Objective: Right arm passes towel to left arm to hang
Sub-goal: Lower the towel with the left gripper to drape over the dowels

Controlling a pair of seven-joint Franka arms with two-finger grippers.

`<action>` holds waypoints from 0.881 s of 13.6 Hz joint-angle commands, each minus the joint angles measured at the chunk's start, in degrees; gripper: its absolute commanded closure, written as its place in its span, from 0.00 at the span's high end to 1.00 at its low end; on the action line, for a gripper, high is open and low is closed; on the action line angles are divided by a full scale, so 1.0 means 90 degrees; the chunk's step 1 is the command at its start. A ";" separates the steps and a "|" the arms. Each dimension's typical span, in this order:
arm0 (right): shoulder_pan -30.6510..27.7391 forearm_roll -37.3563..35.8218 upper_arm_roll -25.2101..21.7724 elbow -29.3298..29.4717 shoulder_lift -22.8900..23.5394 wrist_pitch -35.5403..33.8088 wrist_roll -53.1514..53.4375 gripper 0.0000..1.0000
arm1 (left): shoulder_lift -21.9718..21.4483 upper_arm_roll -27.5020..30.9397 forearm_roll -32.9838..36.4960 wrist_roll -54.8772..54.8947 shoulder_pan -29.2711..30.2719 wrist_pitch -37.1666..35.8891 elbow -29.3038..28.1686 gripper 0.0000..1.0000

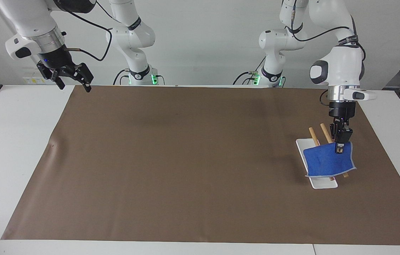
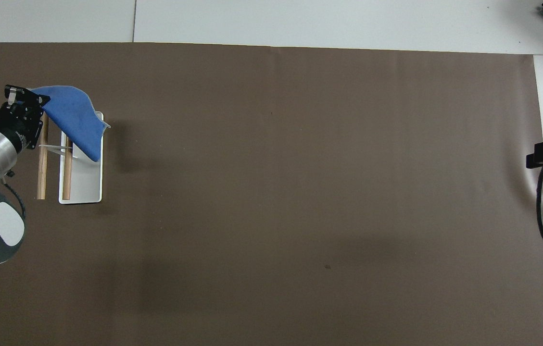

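Right gripper (image 1: 73, 82): raised over the tabletop (image 1: 15, 148) edge at the right arm's end, fingers (image 1: 87, 88) spread apart, nothing between them. Waiting, well apart from the work.

Left gripper (image 1: 340, 148): fingers clamped together on the upper corner of the towel (image 1: 329, 162), pointing slantwise down. Towel hanging directly below the fingers, sheet spread toward the table's middle, lower edge drooping across the rack (image 2: 81, 190). Long axis of the towel running roughly crosswise to the two wooden bars (image 1: 315, 136), which lie just beneath and beside the fingers. Judged: handover complete, left arm alone placed for the hang; coming move depends on carrying the cloth across the bars before release. Contact between cloth and bars not determinable.
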 commanded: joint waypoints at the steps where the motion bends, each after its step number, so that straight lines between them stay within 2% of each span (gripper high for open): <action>1: 0.0079 -0.0145 -0.0059 -0.0192 -0.0176 -0.0017 0.0076 1.00 | -0.0214 -0.0060 0.0146 0.0034 0.0123 0.0042 -0.0228 0.00; 4: 0.0079 -0.0145 -0.0059 -0.0192 -0.0176 -0.0017 0.0076 1.00 | -0.0146 -0.0050 0.0146 0.0034 0.0347 0.0032 -0.0052 0.00; 12: 0.0079 -0.0086 -0.0049 -0.0192 -0.0176 -0.0017 0.0076 1.00 | -0.0155 -0.0040 0.0136 0.0014 0.0669 -0.0162 -0.0062 0.00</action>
